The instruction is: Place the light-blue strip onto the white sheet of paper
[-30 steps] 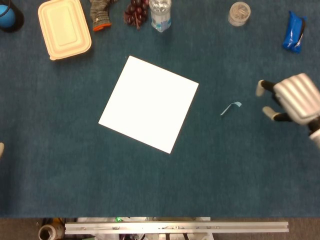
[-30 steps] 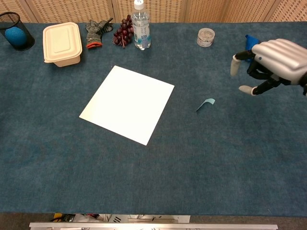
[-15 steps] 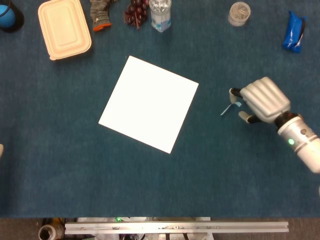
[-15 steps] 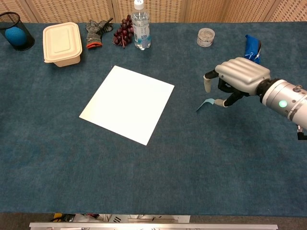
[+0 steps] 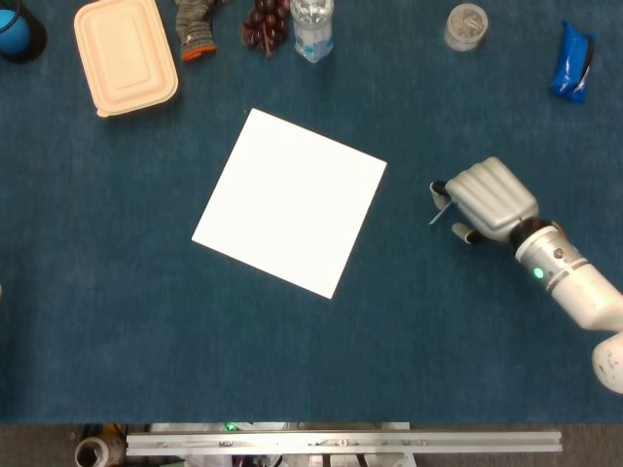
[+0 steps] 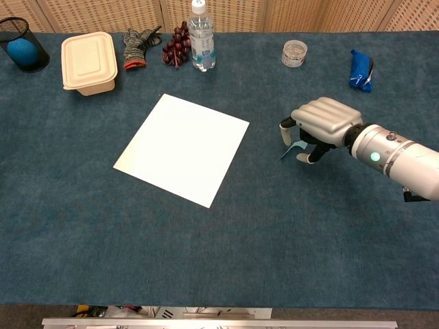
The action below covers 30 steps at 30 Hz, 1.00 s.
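Our right hand (image 6: 319,125) has swept in from the table's right side and now hangs over the small curled light-blue strip (image 6: 293,148); we judge the grasp is about to begin. The strip lies on the dark blue table cloth (image 6: 206,253), just under our fingertips (image 5: 440,193), right of the square white sheet of paper (image 5: 289,215). Fingers look curled yet apart; whether they touch it, we cannot tell.
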Tool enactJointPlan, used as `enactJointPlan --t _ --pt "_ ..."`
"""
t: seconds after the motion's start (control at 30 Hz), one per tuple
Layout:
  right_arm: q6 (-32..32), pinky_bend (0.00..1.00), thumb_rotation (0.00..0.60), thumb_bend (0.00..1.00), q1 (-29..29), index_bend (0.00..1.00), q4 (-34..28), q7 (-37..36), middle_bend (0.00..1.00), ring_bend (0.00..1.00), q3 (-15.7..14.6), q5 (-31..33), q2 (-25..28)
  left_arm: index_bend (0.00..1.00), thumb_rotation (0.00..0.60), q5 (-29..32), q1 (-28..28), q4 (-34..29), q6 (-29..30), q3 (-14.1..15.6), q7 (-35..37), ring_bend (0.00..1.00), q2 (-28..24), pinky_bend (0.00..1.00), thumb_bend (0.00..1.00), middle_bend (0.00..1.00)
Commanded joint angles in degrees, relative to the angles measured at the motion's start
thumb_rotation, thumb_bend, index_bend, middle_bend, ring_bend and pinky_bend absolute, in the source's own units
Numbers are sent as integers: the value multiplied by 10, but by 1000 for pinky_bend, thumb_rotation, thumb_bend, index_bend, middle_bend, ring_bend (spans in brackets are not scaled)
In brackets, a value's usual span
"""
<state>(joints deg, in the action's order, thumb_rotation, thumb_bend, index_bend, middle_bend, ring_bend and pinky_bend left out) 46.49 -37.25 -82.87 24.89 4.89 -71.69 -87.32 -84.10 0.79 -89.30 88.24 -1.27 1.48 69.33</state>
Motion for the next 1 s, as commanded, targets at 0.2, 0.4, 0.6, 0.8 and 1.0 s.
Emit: enactJointPlan --t 0.2,0.4,0.6,0.8,1.0 --pt "-11 1000 600 230 -14 492 25 7 1000 1000 -1 20 -19 151 600 1 1 5 0 0 4 159 1 87 231 178" --pt "-15 1000 600 266 -25 512 39 11 1000 1000 -3 28 -34 151 600 1 2 8 0 0 5 159 2 87 231 178" --pt "-17 1000 600 312 -31 527 52 12 1000 1000 -6 35 -44 151 600 2 3 10 0 -1 7 159 2 87 231 178" --pt "-17 1000 600 313 -35 546 59 11 1000 1000 -10 40 -51 151 600 2 4 12 1 -2 7 159 3 87 231 178" --pt "-16 1000 600 313 -38 586 64 12 1000 1000 -13 42 -55 151 600 2 4 13 0 -2 8 159 4 87 231 178"
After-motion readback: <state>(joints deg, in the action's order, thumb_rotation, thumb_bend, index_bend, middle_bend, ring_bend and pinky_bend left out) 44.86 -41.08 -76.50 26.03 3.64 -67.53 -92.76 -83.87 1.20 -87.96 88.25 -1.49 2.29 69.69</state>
